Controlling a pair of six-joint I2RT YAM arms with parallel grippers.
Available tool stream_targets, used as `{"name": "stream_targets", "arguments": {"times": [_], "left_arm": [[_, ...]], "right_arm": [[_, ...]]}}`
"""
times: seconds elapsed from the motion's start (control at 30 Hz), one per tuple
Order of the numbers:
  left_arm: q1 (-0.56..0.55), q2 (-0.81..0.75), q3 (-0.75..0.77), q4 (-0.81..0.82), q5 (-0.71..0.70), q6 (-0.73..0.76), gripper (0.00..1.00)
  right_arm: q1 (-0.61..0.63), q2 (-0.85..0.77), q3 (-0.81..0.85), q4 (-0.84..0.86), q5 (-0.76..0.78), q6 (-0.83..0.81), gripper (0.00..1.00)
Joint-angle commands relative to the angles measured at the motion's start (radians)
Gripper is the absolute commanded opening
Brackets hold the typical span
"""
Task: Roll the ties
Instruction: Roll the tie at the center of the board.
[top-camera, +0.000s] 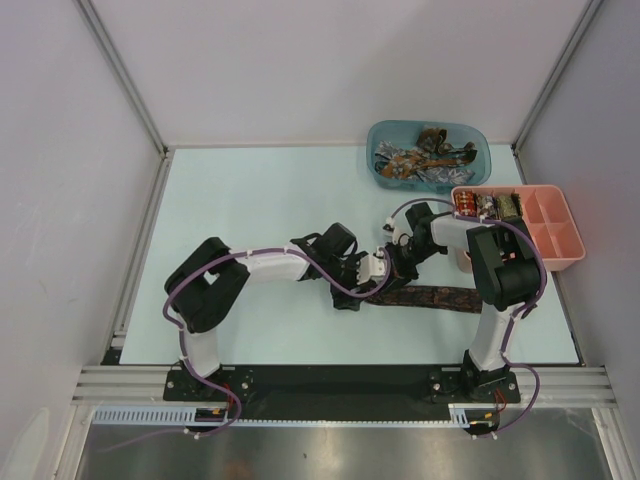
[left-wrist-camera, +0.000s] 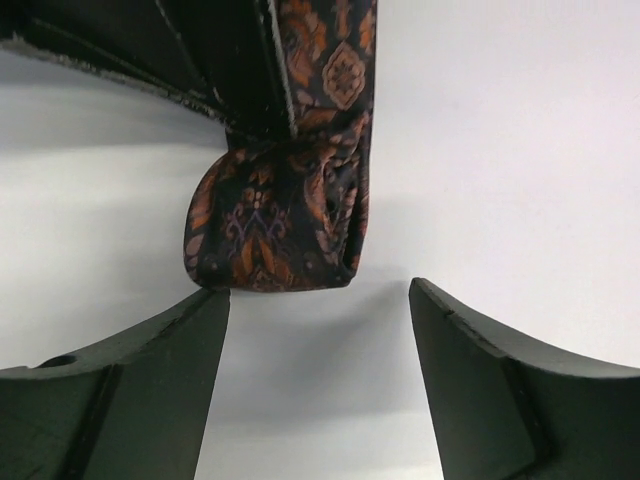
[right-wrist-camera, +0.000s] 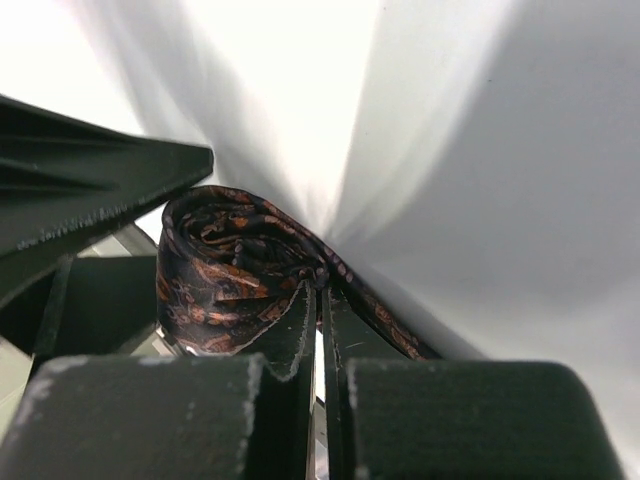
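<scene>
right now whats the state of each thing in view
tie: one end rolled up, the rest lying flat
left gripper: jaws open, the roll just ahead of them
right gripper: jaws shut on the tie beside the roll
tub: holds a loose heap of ties
tray: some compartments filled, others empty
</scene>
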Motion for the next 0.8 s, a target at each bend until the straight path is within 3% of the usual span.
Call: {"name": "stream_targets", "arguments": {"times": [0.0, 0.37, 0.47, 0.77], "left_arm": [[-0.006, 0.019, 0.032, 0.065, 0.101, -0.091, 0.77], [-0.012, 0.116, 0.058, 0.146, 0.104, -0.225, 0.70], [-0.004, 0.111, 0.043, 0.160, 0.064, -0.240, 0.73], [0.025, 0.073, 0.061, 0.053, 0.081, -0.084, 0.77]], "right_arm": [[0.021, 0.024, -0.022, 0.016, 0.112, -0.016, 0.00], [0.043, -0.014, -0.057, 0.047, 0.074, -0.013, 0.00], [0.047, -0.015, -0.060, 0.050, 0.078, -0.013, 0.00], [0.057, -0.012, -0.065, 0.062, 0.084, -0.018, 0.00]]}}
